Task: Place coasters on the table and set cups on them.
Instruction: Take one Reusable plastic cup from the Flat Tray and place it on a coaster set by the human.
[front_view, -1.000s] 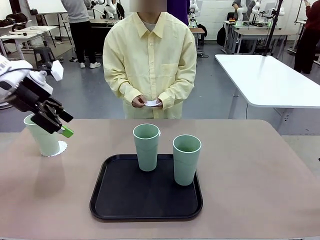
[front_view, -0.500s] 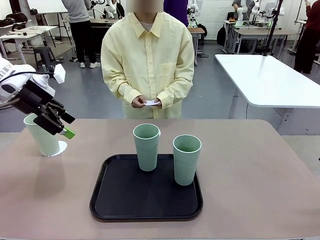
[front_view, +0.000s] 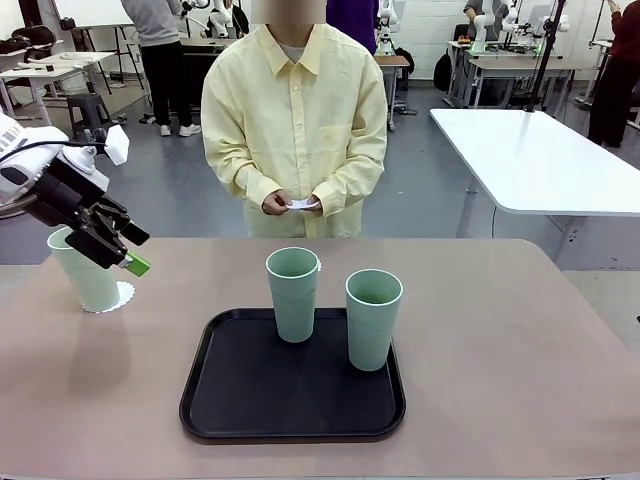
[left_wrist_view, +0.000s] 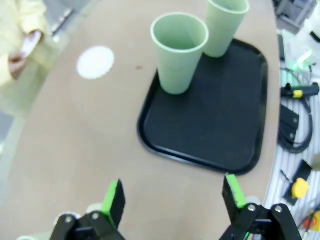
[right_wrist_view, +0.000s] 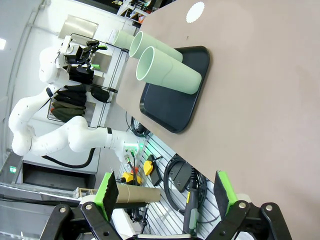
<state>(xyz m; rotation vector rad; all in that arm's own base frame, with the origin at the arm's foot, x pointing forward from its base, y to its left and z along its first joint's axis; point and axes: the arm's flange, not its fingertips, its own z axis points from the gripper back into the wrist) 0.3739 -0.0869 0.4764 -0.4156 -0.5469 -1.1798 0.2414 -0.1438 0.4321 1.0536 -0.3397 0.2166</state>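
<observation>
I'm working in a robotics lab, an open shared hall rather than a home or a kitchen. Beyond my beige surface (front_view: 530, 370) the floor (front_view: 190, 190) is bare grey, and a plain white table (front_view: 540, 160) stands at two o'clock. More work tables (front_view: 500, 62) with gear on them line the back at one o'clock. A stool (front_view: 88, 105) sits by desks at ten o'clock, near a standing person (front_view: 160, 50). Off the surface's edge, the left wrist view catches loose black cables (left_wrist_view: 292, 132) and tools (left_wrist_view: 299, 92). The right wrist view shows my white left arm (right_wrist_view: 75, 139) on its mount.
</observation>
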